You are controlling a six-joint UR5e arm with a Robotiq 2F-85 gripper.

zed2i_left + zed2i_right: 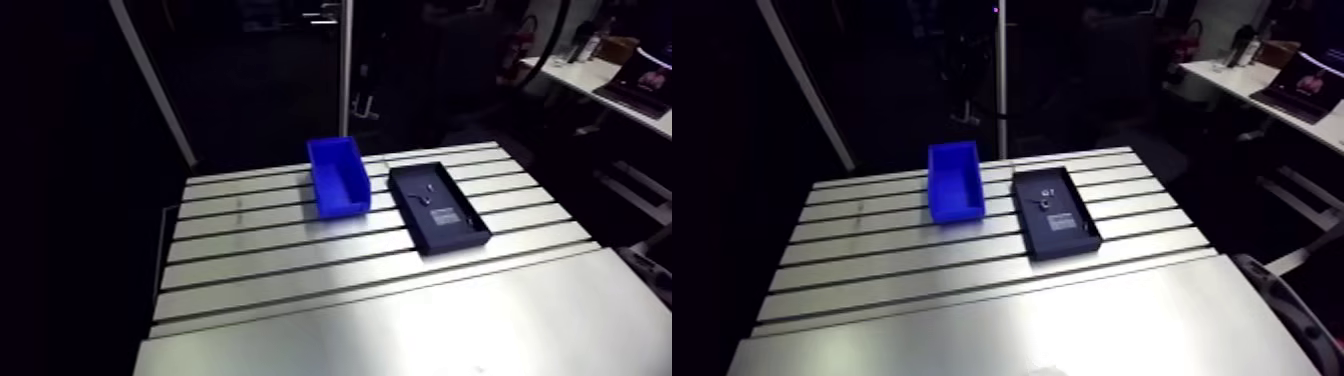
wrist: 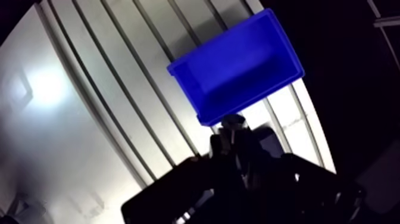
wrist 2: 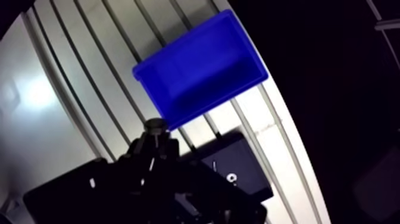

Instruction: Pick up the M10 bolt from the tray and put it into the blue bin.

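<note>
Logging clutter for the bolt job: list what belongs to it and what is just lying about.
Job: blue bin; black tray; small parts in the tray, the bolt too small to single out.
Not the job: slotted table only, bearing both.

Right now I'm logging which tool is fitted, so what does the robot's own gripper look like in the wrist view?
The gripper is black throughout: a broad, blocky body with angular shoulders, from which two slim jaws narrow towards their tips. Thin pale glints run along their edges. No markings or cables can be made out.
</note>
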